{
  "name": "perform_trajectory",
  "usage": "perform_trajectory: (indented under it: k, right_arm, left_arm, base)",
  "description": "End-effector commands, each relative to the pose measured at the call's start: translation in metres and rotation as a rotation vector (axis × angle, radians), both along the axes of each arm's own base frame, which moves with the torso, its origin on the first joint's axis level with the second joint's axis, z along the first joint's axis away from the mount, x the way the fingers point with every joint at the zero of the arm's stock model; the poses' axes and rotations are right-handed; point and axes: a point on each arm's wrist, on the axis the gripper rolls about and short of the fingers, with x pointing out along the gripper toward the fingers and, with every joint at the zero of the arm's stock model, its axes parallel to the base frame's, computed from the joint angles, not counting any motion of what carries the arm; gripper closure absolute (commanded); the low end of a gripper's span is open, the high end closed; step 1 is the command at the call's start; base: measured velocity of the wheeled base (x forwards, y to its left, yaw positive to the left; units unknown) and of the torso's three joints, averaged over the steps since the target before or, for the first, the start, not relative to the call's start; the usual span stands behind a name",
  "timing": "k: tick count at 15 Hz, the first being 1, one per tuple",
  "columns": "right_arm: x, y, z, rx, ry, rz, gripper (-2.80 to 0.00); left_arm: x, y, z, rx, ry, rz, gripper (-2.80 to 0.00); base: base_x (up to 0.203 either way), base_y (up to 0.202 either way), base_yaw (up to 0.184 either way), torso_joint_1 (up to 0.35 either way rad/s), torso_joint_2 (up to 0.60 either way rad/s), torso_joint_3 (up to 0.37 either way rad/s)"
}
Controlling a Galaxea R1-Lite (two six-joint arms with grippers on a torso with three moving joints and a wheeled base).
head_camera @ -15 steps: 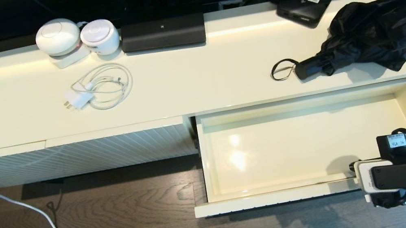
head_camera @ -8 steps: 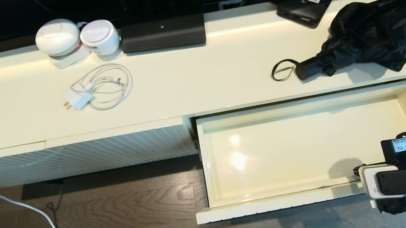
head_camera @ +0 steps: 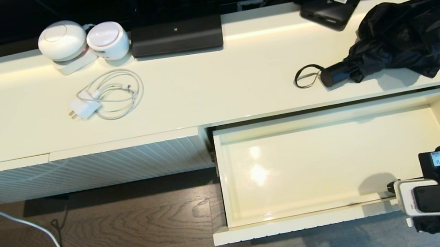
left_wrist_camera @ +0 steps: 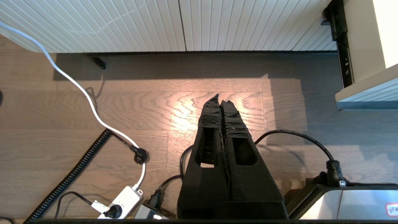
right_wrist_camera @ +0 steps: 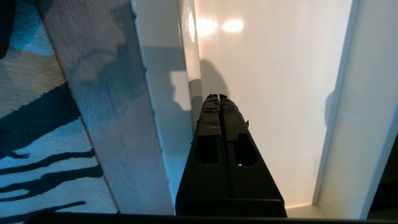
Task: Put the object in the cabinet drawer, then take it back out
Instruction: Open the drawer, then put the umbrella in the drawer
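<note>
drawer: wide cream-white glossy cabinet drawer (head_camera: 324, 159) stands pulled out, nothing inside
right gripper (right_wrist_camera: 219, 97): clenched on nothing, tips hooked just inside the drawer's front wall; lift clear before reaching
umbrella: compact black folding umbrella (head_camera: 398, 38) lies on the cabinet top behind the drawer; grasp its short handle
left gripper (left_wrist_camera: 220, 99): pressed together, parked over the floor

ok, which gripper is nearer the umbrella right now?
Right. The right gripper sits at the front right corner of the open drawer, with the umbrella on the cabinet top just behind it. The left gripper hangs over the floor, away to the left.
</note>
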Motion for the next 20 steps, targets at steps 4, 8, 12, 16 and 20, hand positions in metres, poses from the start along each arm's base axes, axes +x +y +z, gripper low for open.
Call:
perform_trajectory:
  k: [4, 8, 12, 16, 20]
  right_arm:
    - [-0.005, 0.000, 0.064, 0.108, -0.178, -0.045, 0.00]
    - [-0.028, -0.005, 0.093, 0.161, -0.141, -0.079, 0.00]
    - [-0.020, -0.003, 0.127, 0.431, -0.125, -0.310, 0.00]
    - [-0.026, -0.003, 0.159, 0.711, -0.037, -0.509, 0.00]
    - [-0.005, 0.001, 0.189, 1.107, 0.029, -0.774, 0.00]
  left_arm:
    - [0.000, 0.000, 0.000, 0.000, 0.000, 0.000, 0.00]
    - [0.000, 0.000, 0.000, 0.000, -0.001, 0.001, 0.00]
    - [0.000, 0.000, 0.000, 0.000, -0.001, 0.000, 0.00]
    - [0.000, 0.000, 0.000, 0.000, 0.001, 0.001, 0.00]
    - [0.000, 0.000, 0.000, 0.000, -0.001, 0.001, 0.00]
  base:
    - [0.000, 0.000, 0.000, 0.000, 0.00, 0.000]
    - [0.000, 0.000, 0.000, 0.000, 0.00, 0.000]
    - [0.000, 0.000, 0.000, 0.000, 0.00, 0.000]
    - [0.000, 0.000, 0.000, 0.000, 0.00, 0.000]
    - [0.000, 0.000, 0.000, 0.000, 0.00, 0.000]
